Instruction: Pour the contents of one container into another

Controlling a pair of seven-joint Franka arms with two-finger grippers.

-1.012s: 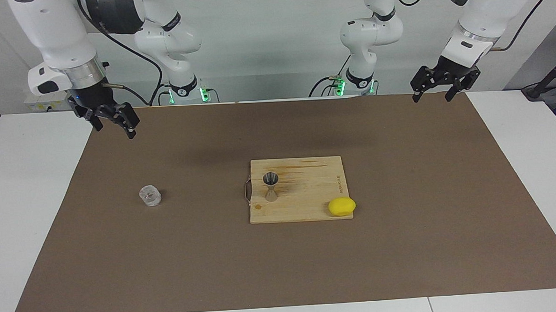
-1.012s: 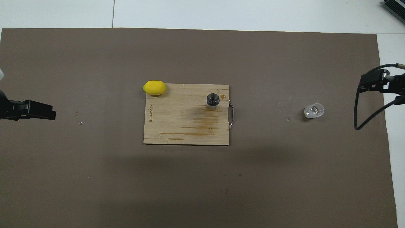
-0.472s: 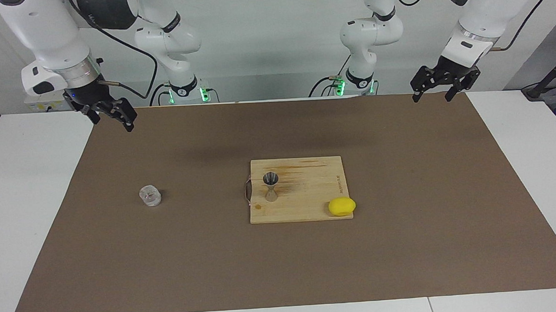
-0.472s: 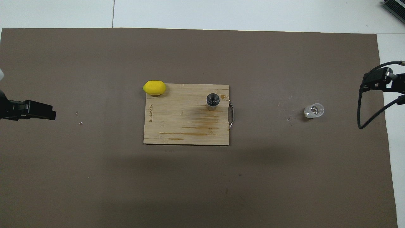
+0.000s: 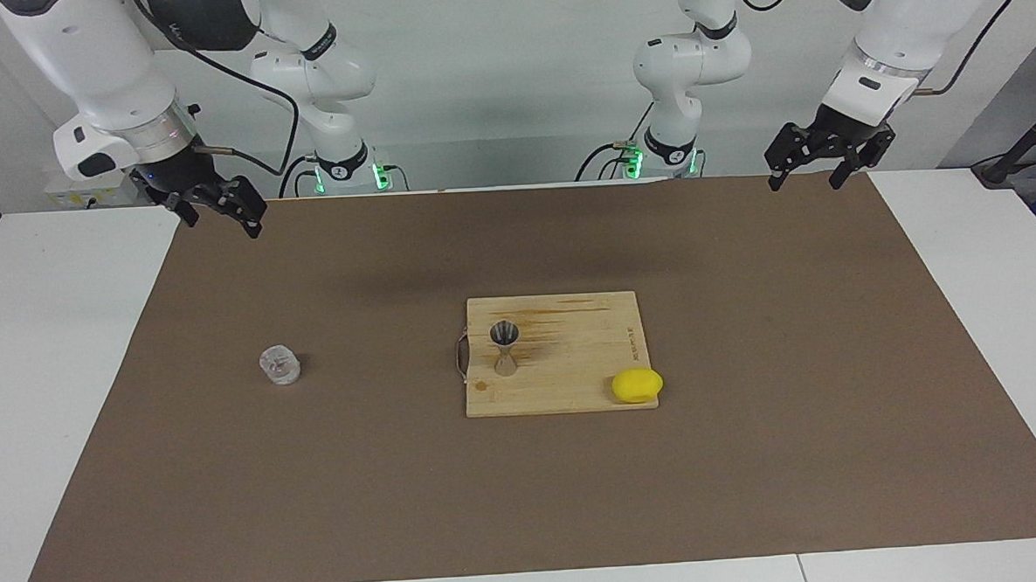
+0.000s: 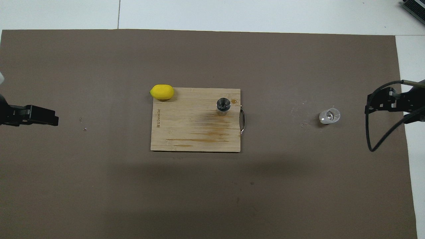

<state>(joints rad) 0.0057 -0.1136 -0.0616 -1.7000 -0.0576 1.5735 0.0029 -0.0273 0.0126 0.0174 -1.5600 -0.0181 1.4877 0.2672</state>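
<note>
While apart: glass cup [image 5: 279, 365], jigger [image 5: 505, 347]

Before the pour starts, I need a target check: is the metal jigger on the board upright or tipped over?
Upright. The jigger stands on its lower cone on the cutting board, open mouth facing up.

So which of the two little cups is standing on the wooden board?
The grey metal jigger, shaped like an hourglass, stands on the wooden board. The clear glass cup sits off it on the brown mat, toward the right arm's end.
</note>
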